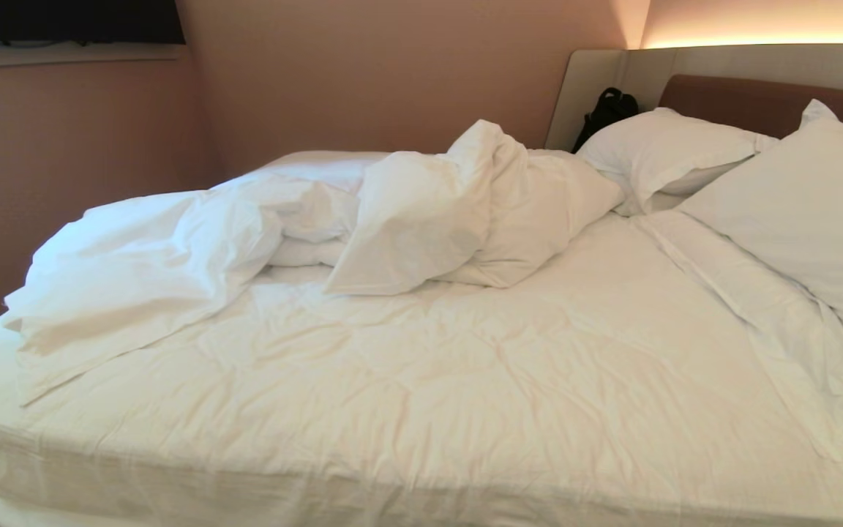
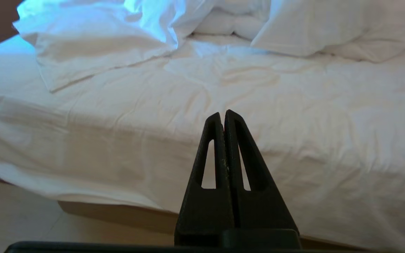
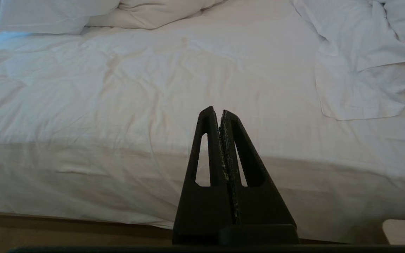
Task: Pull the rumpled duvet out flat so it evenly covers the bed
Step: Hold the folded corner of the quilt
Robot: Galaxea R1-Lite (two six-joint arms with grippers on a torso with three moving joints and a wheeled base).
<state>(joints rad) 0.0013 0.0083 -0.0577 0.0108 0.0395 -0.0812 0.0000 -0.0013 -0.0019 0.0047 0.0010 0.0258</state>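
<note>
Bedroom (hotel-like), bed (image 1: 421, 410), pillows (image 1: 667, 150), headboard (image 1: 758, 102)

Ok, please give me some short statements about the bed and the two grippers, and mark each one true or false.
1. The duvet is bunched up toward the far side of the bed. True.
2. The left gripper is holding a corner of the duvet. False: its fingers are shut on nothing, short of the bed edge.
3. Two pillows lie by the headboard. True.
4. The right gripper is wide open. False: its fingers are shut together.
5. A black bag sits beside the headboard. True.
</note>
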